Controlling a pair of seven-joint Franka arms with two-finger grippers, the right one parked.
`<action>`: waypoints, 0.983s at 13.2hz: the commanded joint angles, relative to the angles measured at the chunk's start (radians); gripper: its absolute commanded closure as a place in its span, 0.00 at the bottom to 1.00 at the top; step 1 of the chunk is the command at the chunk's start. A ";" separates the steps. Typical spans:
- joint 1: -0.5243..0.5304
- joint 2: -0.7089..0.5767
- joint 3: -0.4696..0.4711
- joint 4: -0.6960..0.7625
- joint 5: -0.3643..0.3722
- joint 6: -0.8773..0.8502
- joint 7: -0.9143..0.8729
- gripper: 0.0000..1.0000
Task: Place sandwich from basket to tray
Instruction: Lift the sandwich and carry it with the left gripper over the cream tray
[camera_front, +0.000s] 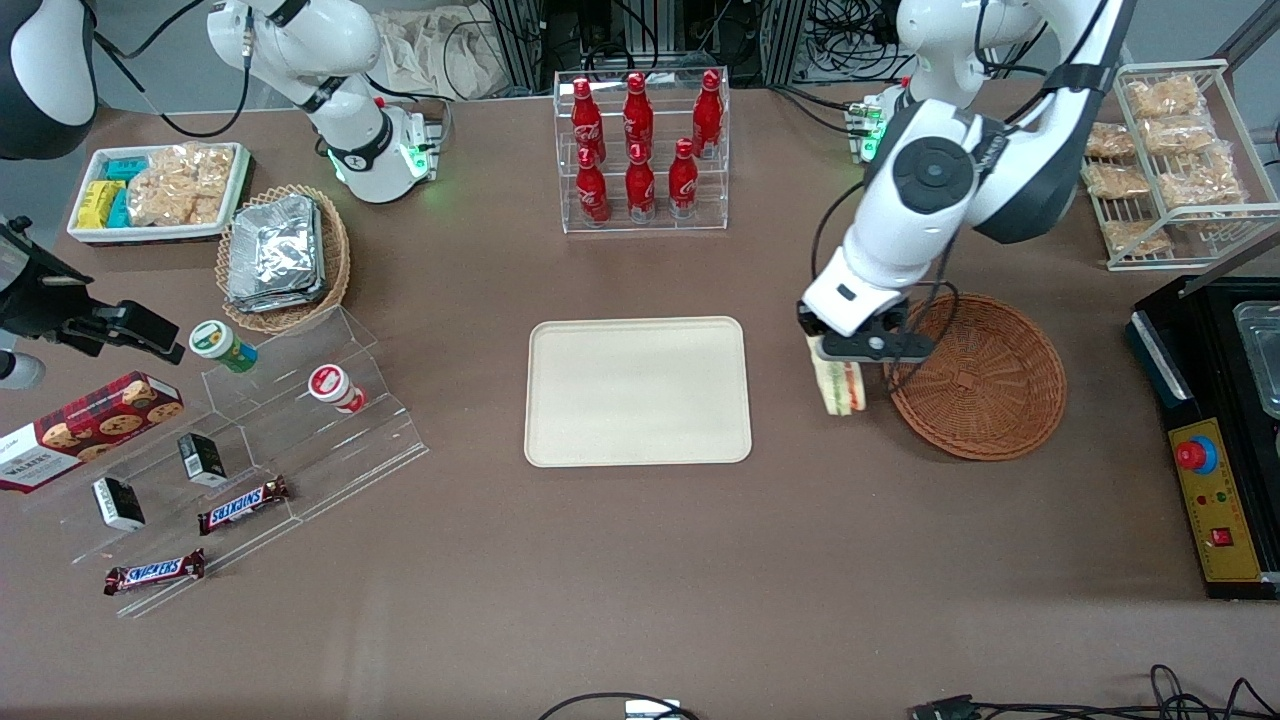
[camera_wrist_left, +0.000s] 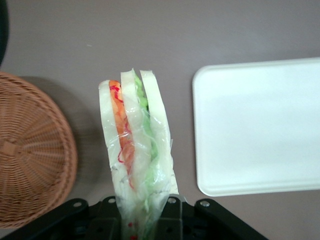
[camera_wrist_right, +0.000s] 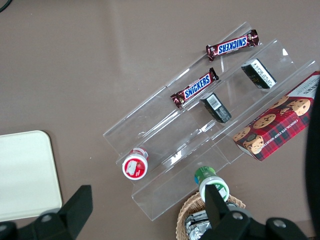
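The sandwich (camera_front: 839, 388) (camera_wrist_left: 136, 150), a wrapped white-bread wedge with orange, red and green filling, hangs above the brown table between the basket and the tray. My left gripper (camera_front: 848, 352) (camera_wrist_left: 142, 220) is shut on its wrapped end. The round reddish-brown wicker basket (camera_front: 975, 375) (camera_wrist_left: 30, 155) lies beside the gripper with nothing in it, toward the working arm's end. The flat cream tray (camera_front: 638, 391) (camera_wrist_left: 260, 125) lies bare at the table's middle, a short gap from the sandwich.
A clear rack of red bottles (camera_front: 640, 150) stands farther from the front camera than the tray. A tan basket of foil packets (camera_front: 282, 255), a white snack tray (camera_front: 155, 190) and an acrylic stand with snacks (camera_front: 240, 440) lie toward the parked arm's end. A black control box (camera_front: 1215, 440) and a wire rack (camera_front: 1175, 160) flank the basket.
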 joint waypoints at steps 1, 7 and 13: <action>-0.068 0.077 -0.005 0.060 0.066 -0.015 -0.029 1.00; -0.206 0.253 -0.005 0.112 0.211 0.051 -0.190 1.00; -0.302 0.509 -0.002 0.207 0.462 0.086 -0.382 0.99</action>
